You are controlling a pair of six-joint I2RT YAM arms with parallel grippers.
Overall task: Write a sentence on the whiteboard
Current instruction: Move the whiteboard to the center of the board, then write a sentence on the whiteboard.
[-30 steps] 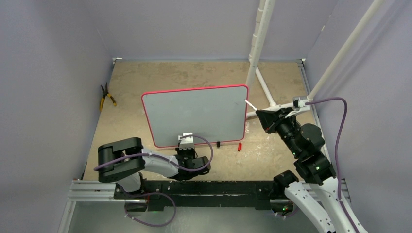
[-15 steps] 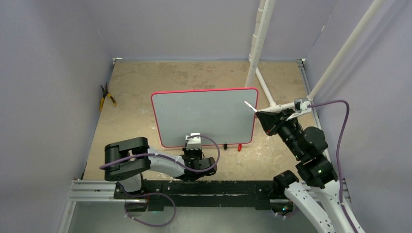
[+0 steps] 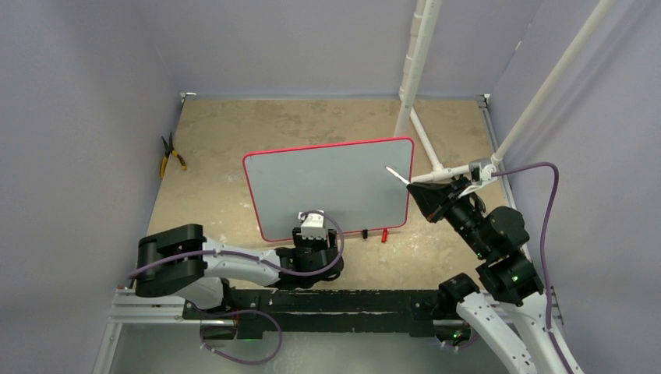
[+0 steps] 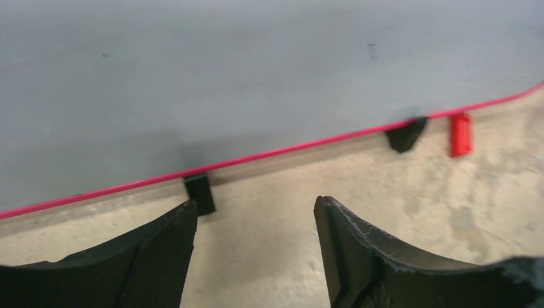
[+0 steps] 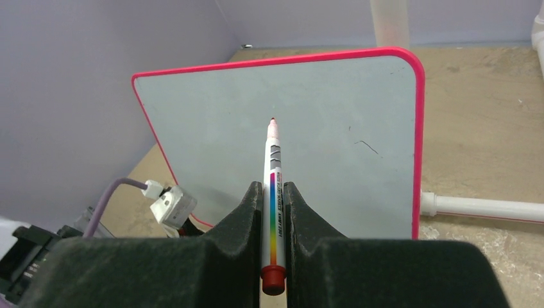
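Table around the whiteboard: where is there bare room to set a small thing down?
Bare table lies behind the whiteboard, between the pliers and the white pipes, and left of the board, nearer than the pliers. Crowded: the front, with the left gripper, black feet and red cap; the right, with the right gripper holding the marker.

Overhead and both wrists toward whiteboard (image 3: 331,185)
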